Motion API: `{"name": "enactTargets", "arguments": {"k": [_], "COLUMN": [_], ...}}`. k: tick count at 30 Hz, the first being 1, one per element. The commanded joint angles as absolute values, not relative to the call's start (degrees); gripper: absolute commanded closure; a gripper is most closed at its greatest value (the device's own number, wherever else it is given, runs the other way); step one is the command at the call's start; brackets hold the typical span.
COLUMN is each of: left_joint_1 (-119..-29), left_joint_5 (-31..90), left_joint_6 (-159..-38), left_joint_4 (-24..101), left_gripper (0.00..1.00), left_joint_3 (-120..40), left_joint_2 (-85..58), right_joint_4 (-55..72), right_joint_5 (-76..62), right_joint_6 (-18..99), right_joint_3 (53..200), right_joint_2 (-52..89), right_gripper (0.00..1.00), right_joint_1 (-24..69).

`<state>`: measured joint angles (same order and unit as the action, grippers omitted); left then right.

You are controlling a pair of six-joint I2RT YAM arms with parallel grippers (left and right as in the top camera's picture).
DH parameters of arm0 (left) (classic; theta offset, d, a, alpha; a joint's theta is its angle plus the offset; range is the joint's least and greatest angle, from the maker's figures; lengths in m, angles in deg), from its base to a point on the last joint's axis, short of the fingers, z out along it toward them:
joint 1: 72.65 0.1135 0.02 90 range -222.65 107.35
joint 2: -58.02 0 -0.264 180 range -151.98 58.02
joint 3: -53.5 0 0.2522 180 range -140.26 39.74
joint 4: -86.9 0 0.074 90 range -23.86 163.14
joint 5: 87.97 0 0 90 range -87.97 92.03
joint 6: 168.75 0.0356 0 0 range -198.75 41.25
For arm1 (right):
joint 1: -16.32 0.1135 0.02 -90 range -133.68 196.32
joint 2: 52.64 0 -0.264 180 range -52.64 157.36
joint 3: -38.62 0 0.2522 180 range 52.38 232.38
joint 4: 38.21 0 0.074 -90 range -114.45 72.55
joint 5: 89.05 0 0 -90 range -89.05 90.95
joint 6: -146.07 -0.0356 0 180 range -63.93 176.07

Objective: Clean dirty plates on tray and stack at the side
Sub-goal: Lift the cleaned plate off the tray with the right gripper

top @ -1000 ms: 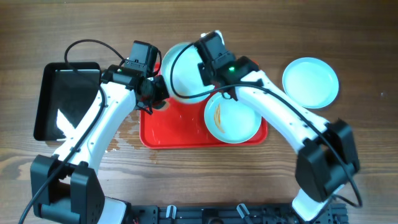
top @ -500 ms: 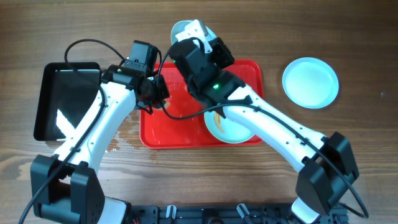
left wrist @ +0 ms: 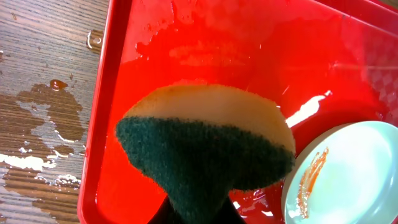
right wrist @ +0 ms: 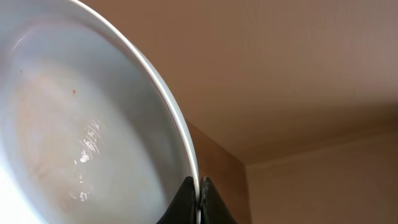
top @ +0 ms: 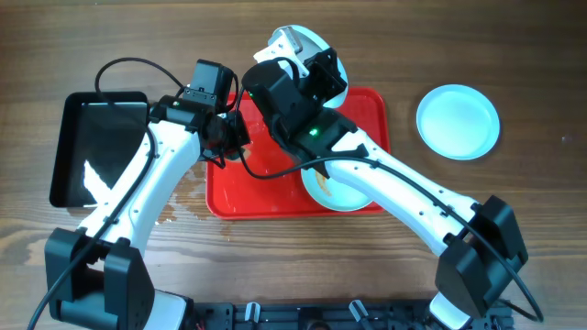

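From the near edge of the table (top: pixel 559 275) both white arms reach forward and bend inward over the tray (top: pixel 225 197), a red rectangle with rounded corners and a raised rim, its floor wet and glossy. On its near right part lies a dirty plate (left wrist: pixel 354 180), round, shallow and pale aqua-white, with orange-brown streaks inside. Puddles (left wrist: pixel 50 118) spread on the wood just left of the tray. The left gripper (top: pixel 229 139) hangs over the tray's left half, clamped on a sponge (left wrist: pixel 205 143) of yellow foam with a dark green scouring face, beside the dirty plate. Farther back the right arm, elbow out to the right, turns its wrist upward at the tray's far edge. The right gripper (right wrist: pixel 200 198) pinches the rim of a second plate (right wrist: pixel 74 124), tilted up in the air, wet, with a faint brownish film. Well right of the tray a third plate (top: pixel 458 121) lies clean on the table. A glossy black tray (top: pixel 96 147) sits at the left
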<state>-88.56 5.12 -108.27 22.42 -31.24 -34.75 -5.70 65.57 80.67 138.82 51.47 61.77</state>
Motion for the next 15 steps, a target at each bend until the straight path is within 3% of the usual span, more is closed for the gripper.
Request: {"name": "enactTargets", "arguments": {"k": [1,15], "left_joint_1": [-88.14,-88.14], "left_joint_5": [4.99,5.01], "left_joint_6": [-109.08,-109.08], "left_joint_4": [22.59,22.59], "left_gripper": [0.96,0.96], "left_joint_3": [-31.50,-31.50], "left_joint_2": [-34.68,-34.68], "right_joint_4": [-6.01,-5.81], "right_joint_5": [67.73,67.95], "right_joint_6": [83.07,79.94], "right_joint_3": [139.91,136.52], "right_joint_2": [50.31,50.33], "right_gripper": [0.96,0.96], "right_joint_1": [62.03,64.05]}}
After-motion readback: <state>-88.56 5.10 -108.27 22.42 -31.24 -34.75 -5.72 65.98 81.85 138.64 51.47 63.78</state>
